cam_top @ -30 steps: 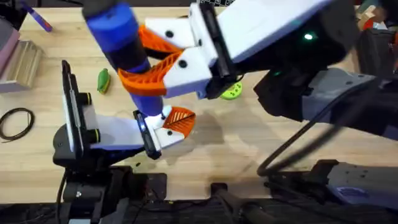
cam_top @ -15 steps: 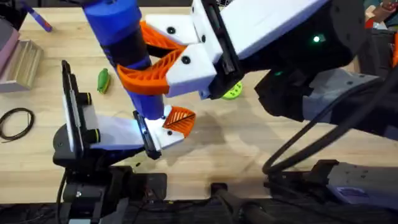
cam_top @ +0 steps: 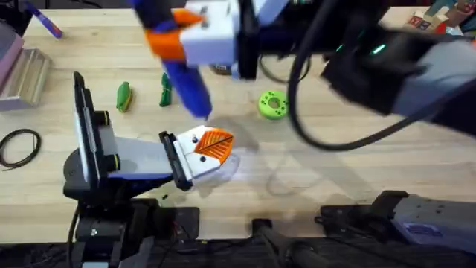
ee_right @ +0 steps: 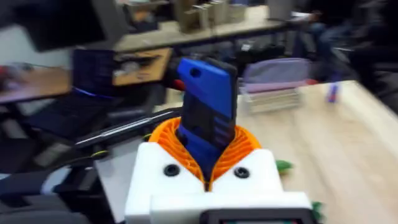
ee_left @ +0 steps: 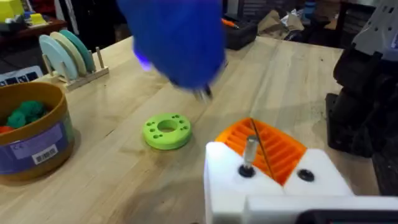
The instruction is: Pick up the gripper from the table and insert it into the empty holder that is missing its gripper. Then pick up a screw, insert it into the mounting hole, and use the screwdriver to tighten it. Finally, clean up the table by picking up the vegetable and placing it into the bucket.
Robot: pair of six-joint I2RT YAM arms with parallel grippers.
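Wooden boards of the bench point(cam_top: 312, 171) are carrying everything, with office desks blurring in the background of the wrist views.

Nearest, at about 7 o'clock in the overhead view, the left arm is lying low. Its holder point(cam_top: 195, 165) is facing up with the gripper point(cam_top: 214, 141) sitting in it, and in the left wrist view a screw point(ee_left: 249, 152) is standing upright in the mounting hole, its shaft well above the white block; so I judge it is not yet tightened. Whether the left jaws point(ee_left: 273, 168) are spread or closed, I cannot tell.

Further, near 12 o'clock, the right jaws point(ee_right: 206, 163) are pinching the screwdriver point(cam_top: 184, 89) between the orange pads, tip pointing down, probably so the bit can meet the screw head. The tip is hanging apart from the screw, toward 11 o'clock of it.

Around the holder the bench is open toward 3 o'clock. Two vegetables point(cam_top: 123, 97) point(cam_top: 165, 91) are lying at 10 o'clock, close under the screwdriver, and the green disc point(cam_top: 272, 105) is at 1 o'clock. In the left wrist view the bucket point(ee_left: 31, 134) is standing beside the disc, already holding some pieces. A black cable loop point(cam_top: 18, 147) is resting at the 9 o'clock edge.
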